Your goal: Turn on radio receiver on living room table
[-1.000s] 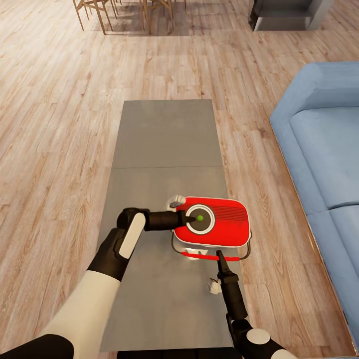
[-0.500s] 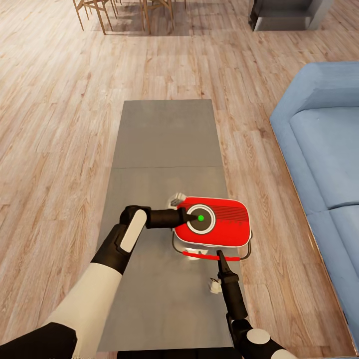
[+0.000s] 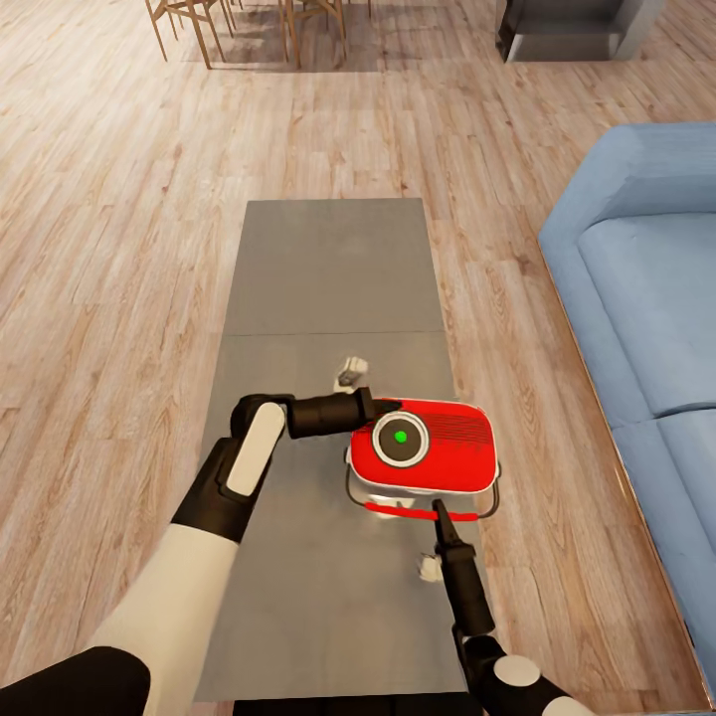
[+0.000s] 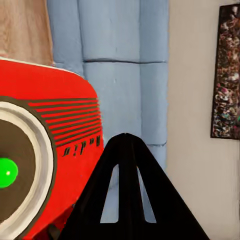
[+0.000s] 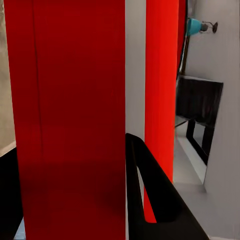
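The red radio receiver [image 3: 443,452] lies near the right edge of the grey table [image 3: 328,268], its round dial with a green dot [image 3: 401,436] facing up. My left gripper [image 3: 390,406] is shut, its tip at the radio's far left corner, just off the dial. In the left wrist view the closed fingers [image 4: 125,165] point past the radio [image 4: 55,115] toward the sofa. My right gripper [image 3: 436,508] is shut on the radio's red handle [image 3: 492,502]. The right wrist view has the red handle between the fingers, with the radio's body [image 5: 70,100] behind it.
A light blue sofa [image 3: 646,298] runs along the table's right side. Wood plank floor [image 3: 109,278] lies to the left. Dining chairs [image 3: 239,25] and a dark cabinet [image 3: 577,30] stand far behind. The table's far half is bare.
My left gripper slid off the dial toward the radio's far left corner, uncovering the dial. The green dot looks brighter. The right arm has stayed put.
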Tool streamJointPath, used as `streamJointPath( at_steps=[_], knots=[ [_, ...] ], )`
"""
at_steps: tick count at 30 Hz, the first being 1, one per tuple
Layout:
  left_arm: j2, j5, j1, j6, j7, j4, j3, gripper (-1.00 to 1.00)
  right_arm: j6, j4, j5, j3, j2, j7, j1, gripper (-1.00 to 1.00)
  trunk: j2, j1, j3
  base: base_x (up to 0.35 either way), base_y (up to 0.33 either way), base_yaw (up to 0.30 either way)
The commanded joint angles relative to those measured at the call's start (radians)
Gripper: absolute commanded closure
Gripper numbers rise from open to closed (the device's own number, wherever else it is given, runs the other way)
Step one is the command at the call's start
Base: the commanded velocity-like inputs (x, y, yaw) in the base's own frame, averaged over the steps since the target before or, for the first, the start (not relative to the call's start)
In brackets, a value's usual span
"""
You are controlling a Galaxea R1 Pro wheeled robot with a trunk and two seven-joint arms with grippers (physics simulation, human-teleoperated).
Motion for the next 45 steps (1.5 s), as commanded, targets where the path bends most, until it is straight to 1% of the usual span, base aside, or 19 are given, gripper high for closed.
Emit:
streamJointPath(
  at_steps=[1,6,12,18,23,26,27,28,30,31,33,34,36,37,40,41,43,44,45],
  knots=[
    [0.0,0.002,0.0,0.0,0.0,-0.011,0.0,1.0,-0.001,-0.002,0.002,0.0,-0.001,0.008,0.0,1.0,0.0,0.0,0.0,0.0,0.0,0.0],
    [0.0,0.028,0.0,0.003,-0.011,-0.07,-0.003,1.0,-0.005,-0.004,0.001,-0.006,-0.005,0.075,0.0,1.0,0.0,0.0,0.0,0.0,0.0,0.0],
    [0.006,0.038,0.0,0.004,-0.024,-0.096,-0.003,1.0,-0.008,-0.008,0.001,-0.018,-0.008,0.122,0.0,1.0,0.0,0.0,0.0,0.0,0.0,0.0],
    [0.04,0.038,0.0,0.006,-0.026,-0.101,0.0,1.0,-0.011,-0.016,0.002,-0.065,-0.011,0.161,0.0,1.0,0.0,0.0,0.0,0.0,0.0,0.0],
    [0.082,0.033,0.0,0.004,-0.018,-0.093,0.001,1.0,-0.013,-0.059,0.003,-0.121,-0.013,0.232,0.0,1.0,0.0,0.0,0.0,0.0,0.0,0.0],
    [0.115,0.031,0.0,0.002,-0.01,-0.066,0.002,1.0,-0.013,-0.167,0.003,-0.171,-0.018,0.345,0.0,1.0,0.0,0.0,0.0,0.0,0.0,0.0],
    [0.14,0.031,0.0,0.001,-0.008,-0.046,0.003,1.0,-0.012,-0.261,0.003,-0.208,-0.032,0.442,0.0,1.0,0.0,0.0,0.0,0.0,0.0,0.0],
    [0.148,0.032,0.0,0.001,-0.008,-0.04,0.003,1.0,-0.012,-0.295,0.003,-0.223,-0.038,0.479,0.0,1.0,0.0,0.0,0.0,0.0,0.0,0.0],
    [0.172,0.032,0.0,0.0,-0.008,-0.022,0.003,1.0,-0.008,-0.437,0.003,-0.296,-0.059,0.643,0.0,1.0,0.0,0.0,0.0,0.0,0.0,0.0],
    [0.176,0.032,0.0,-0.001,-0.008,-0.018,0.003,1.0,-0.007,-0.472,0.003,-0.317,-0.062,0.685,0.0,1.0,0.0,0.0,0.0,0.0,0.0,0.0],
    [0.184,0.032,0.0,-0.005,-0.007,0.003,0.003,1.0,-0.004,-0.607,0.004,-0.409,-0.069,0.856,0.0,1.0,0.0,0.0,0.0,0.0,0.0,0.0],
    [0.185,0.032,0.0,-0.006,-0.007,0.009,0.003,1.0,-0.004,-0.637,0.004,-0.431,-0.07,0.898,0.0,1.0,0.0,0.0,0.0,0.0,0.0,0.0],
    [0.187,0.029,0.0,-0.01,-0.006,0.033,0.003,1.0,-0.002,-0.746,0.005,-0.516,-0.071,1.058,0.0,1.0,0.0,0.0,0.0,0.0,0.0,0.0],
    [0.187,0.029,0.0,-0.011,-0.006,0.04,0.003,1.0,-0.001,-0.77,0.004,-0.534,-0.071,1.095,0.0,1.0,0.0,0.0,0.0,0.0,0.0,0.0],
    [0.188,0.025,0.0,-0.013,-0.005,0.069,0.003,1.0,0.001,-0.882,0.004,-0.634,-0.072,1.285,-0.001,1.0,0.0,0.0,0.0,0.0,0.0,0.0],
    [0.188,0.025,0.0,-0.013,-0.005,0.072,0.003,1.0,0.001,-0.895,0.004,-0.648,-0.072,1.31,-0.001,1.0,0.0,0.0,0.0,0.0,0.0,0.0],
    [0.189,0.025,0.0,-0.014,-0.005,0.083,0.002,1.0,0.002,-0.935,0.004,-0.7,-0.072,1.4,-0.001,1.0,0.0,0.0,0.0,0.0,0.0,0.0],
    [0.189,0.025,0.0,-0.014,-0.005,0.086,0.002,1.0,0.002,-0.942,0.003,-0.711,-0.072,1.421,-0.001,1.0,0.0,0.0,0.0,0.0,0.0,0.0],
    [0.19,0.024,0.0,-0.015,-0.005,0.093,0.002,1.0,0.002,-0.955,0.003,-0.732,-0.072,1.465,-0.001,1.0,0.0,0.0,0.0,0.0,0.0,0.0]
  ],
)
